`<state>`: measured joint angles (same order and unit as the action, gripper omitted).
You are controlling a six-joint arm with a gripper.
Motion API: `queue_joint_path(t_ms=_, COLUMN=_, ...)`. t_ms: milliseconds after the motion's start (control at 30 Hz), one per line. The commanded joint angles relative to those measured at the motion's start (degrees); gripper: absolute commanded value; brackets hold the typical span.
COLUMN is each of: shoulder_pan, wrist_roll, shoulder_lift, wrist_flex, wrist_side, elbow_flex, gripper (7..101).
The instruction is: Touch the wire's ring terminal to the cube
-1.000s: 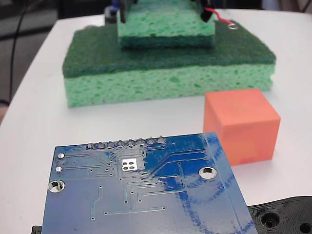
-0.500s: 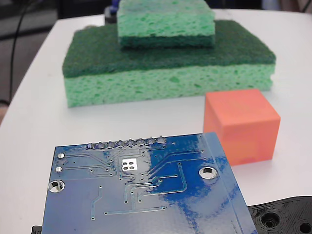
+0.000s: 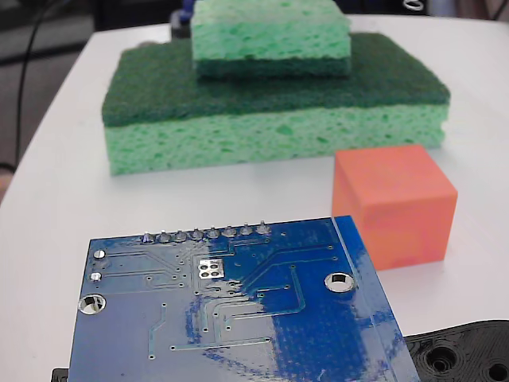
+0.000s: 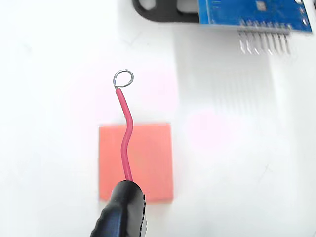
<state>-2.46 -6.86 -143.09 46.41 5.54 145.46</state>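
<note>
Hanging ring terminal (image 4: 123,78) above cube (image 4: 148,163).

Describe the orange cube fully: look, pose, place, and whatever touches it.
The cube is a solid matte orange block with smooth faces and sharp edges. It sits flat and upright on the white table, in front of the big green sponge and right of the blue circuit board, apart from both. In the wrist view the red wire crosses above its top face, the ring terminal lying past its edge. Nothing visibly touches it but the table.
</note>
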Motion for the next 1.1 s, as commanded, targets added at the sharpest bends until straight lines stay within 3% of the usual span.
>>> queue_joint_path(t_ms=33, shoulder_pan=0.0, wrist_roll=-0.4, shoulder_lift=0.4, wrist_flex=-1.9, wrist_side=0.0, elbow_flex=1.1, gripper=100.3)
queue_joint_path(t_ms=400, shoulder_pan=0.0, wrist_roll=-1.2, shoulder_lift=2.3, wrist_flex=-6.9, wrist_side=-0.4, elbow_flex=6.1, gripper=100.3)
queue_joint_path(t_ms=1100, shoulder_pan=-1.8, wrist_roll=-2.5, shoulder_lift=10.8, wrist_flex=-2.9, wrist_side=1.1, elbow_flex=0.0, gripper=100.3)
